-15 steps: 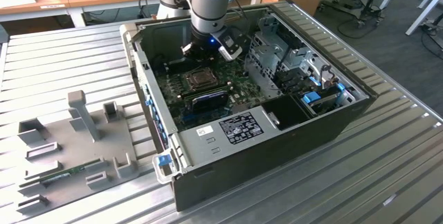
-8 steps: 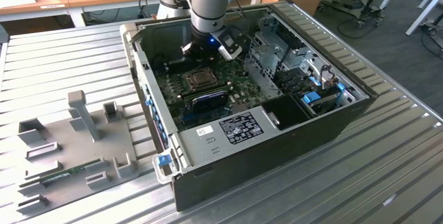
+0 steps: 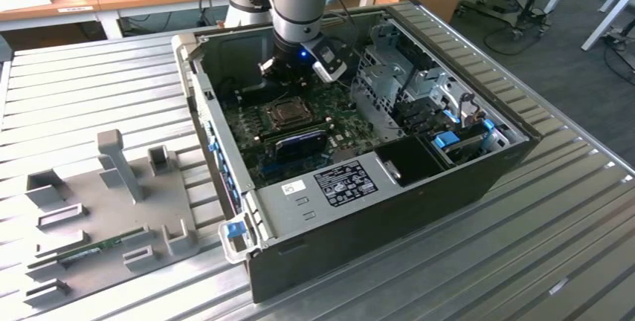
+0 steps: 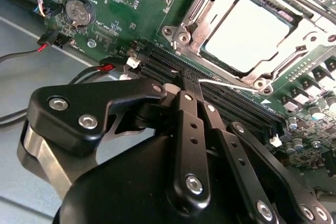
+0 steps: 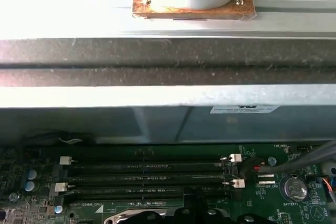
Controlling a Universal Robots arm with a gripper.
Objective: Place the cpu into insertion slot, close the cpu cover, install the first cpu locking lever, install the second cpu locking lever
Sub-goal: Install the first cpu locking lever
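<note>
The cpu (image 4: 252, 35) lies pale and flat in the insertion slot (image 4: 176, 34) on the green board. The silver cpu cover (image 4: 210, 1) is down around it, its face showing through the window. In the exterior view the socket (image 3: 288, 114) sits mid-case, and my gripper (image 3: 294, 76) hangs just beyond it, near the case's far wall. In the second wrist view my gripper (image 4: 181, 81) is shut, its black fingers pressed together over the memory slots beside the socket's edge. A thin silver locking lever (image 4: 226, 84) runs from right beside the tips; whether it is gripped I cannot tell.
Long black memory slots (image 5: 147, 177) run between the socket and the case's grey wall (image 5: 157, 61). A coin battery (image 4: 79, 11) and red-black cables (image 4: 52, 40) lie close by. The perforated drive cage (image 3: 392, 76) stands toward the exterior view's right. A grey fixture plate (image 3: 109, 202) lies outside the case.
</note>
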